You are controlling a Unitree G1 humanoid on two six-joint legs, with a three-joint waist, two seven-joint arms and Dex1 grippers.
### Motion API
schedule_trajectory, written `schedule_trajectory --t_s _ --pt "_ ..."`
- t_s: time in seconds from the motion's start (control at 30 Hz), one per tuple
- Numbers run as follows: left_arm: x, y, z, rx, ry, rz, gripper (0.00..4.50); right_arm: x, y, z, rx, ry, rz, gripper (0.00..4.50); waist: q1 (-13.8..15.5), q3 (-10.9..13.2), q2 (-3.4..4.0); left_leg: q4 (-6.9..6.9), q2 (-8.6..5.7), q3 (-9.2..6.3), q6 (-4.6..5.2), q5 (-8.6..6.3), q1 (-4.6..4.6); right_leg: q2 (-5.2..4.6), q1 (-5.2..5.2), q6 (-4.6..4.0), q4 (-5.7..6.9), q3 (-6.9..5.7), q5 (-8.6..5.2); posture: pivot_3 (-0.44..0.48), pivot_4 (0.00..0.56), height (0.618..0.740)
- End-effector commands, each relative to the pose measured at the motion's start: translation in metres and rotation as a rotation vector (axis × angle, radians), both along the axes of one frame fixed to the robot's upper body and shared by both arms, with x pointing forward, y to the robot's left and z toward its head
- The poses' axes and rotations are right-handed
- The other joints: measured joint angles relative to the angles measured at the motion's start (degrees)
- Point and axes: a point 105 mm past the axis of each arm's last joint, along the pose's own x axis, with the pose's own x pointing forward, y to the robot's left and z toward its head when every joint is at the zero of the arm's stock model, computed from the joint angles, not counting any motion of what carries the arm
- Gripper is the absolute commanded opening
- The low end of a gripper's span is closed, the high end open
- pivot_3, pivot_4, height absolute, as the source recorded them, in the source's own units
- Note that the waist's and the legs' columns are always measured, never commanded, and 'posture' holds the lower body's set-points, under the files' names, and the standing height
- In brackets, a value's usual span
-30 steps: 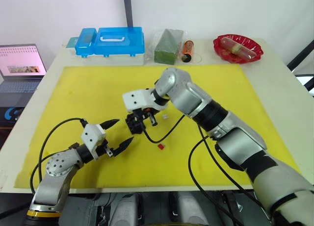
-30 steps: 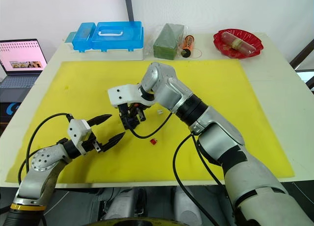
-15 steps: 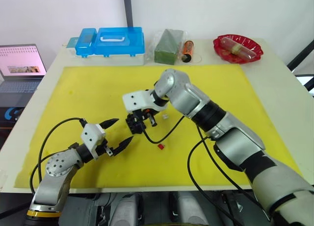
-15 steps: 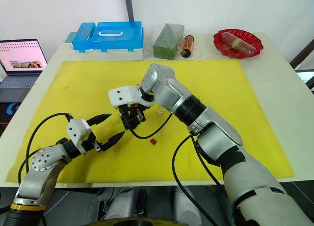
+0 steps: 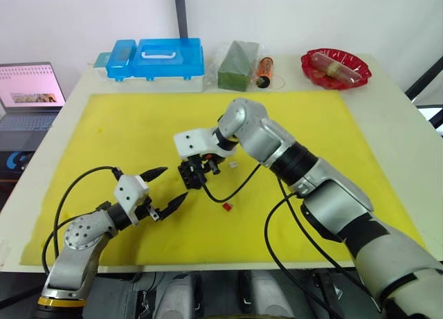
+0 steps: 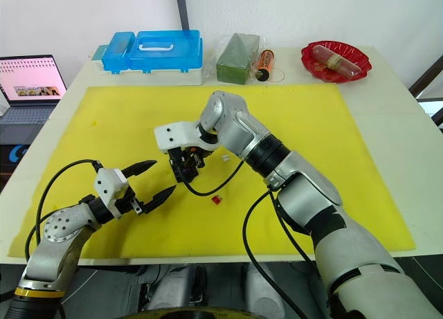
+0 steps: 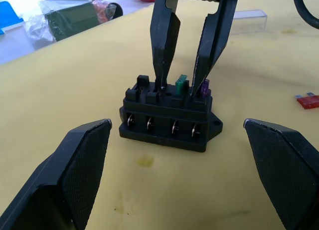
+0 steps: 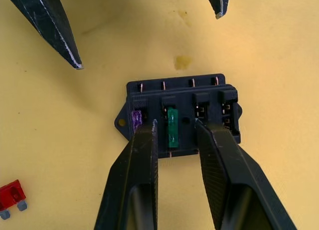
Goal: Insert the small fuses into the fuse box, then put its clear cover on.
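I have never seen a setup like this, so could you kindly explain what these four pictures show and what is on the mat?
It is a two-armed humanoid robot. Two pictures look down from its head; the other two come from cameras on its wrists. On the yellow mat stands a black fuse box with a green fuse and a purple fuse already in their slots. The right end effector, fingers apart, straddles the green fuse, touching the box top. The left end effector waits open nearby, holding nothing. A red fuse lies loose on the mat, and the clear cover lies beyond the box.
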Motion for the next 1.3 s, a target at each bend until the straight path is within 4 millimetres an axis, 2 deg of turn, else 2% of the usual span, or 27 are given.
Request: schedule_trajectory --t_s 0.03,0.4,0.6,0.7,0.77,1.3 --pt "0.0 -0.001 0.007 0.001 -0.038 -0.006 4.5 -0.001 0.001 0.011 0.011 -0.033 0.022 1.29 0.01 0.0 0.0 0.0 0.0 0.0 0.0 0.0 0.0 0.0 0.0 0.0 0.0 0.0 0.0 0.0 0.15 0.74" --pt "0.0 -0.001 0.009 -0.001 -0.043 -0.02 4.5 -0.01 0.006 0.034 0.062 -0.002 0.056 1.29 -0.01 0.0 0.0 0.0 0.0 0.0 0.0 0.0 0.0 0.0 -0.01 0.0 0.0 0.0 0.0 0.0 0.15 0.74" --pt "0.002 -0.002 0.013 -0.009 -0.057 -0.023 4.5 -0.01 0.007 0.036 0.088 0.015 0.047 1.29 0.0 0.0 0.0 0.0 0.0 0.0 0.0 0.0 0.0 0.0 0.0 0.0 0.0 0.0 0.0 0.0 0.15 0.74" --pt "0.002 -0.002 0.014 -0.008 -0.061 -0.023 4.5 -0.01 0.007 0.034 0.089 0.017 0.044 0.7 -0.02 0.0 0.0 0.0 0.0 0.0 0.0 0.0 0.0 0.0 -0.01 0.0 0.01 0.0 0.0 0.0 0.15 0.74" --pt "0.002 -0.002 0.014 -0.008 -0.062 -0.023 4.5 -0.009 0.007 0.031 0.089 0.018 0.042 0.04 -0.02 0.0 0.0 0.0 0.0 0.0 0.0 0.0 0.0 0.0 -0.01 0.0 0.01 0.0 0.0 0.0 0.15 0.74" --pt "0.0 -0.001 0.014 -0.009 -0.061 -0.016 4.5 -0.002 0.006 0.019 0.078 0.02 0.012 0.04 -0.02 0.0 0.0 0.0 0.0 0.0 0.0 0.0 0.0 0.0 -0.02 -0.01 0.01 0.0 0.0 0.0 0.15 0.74"
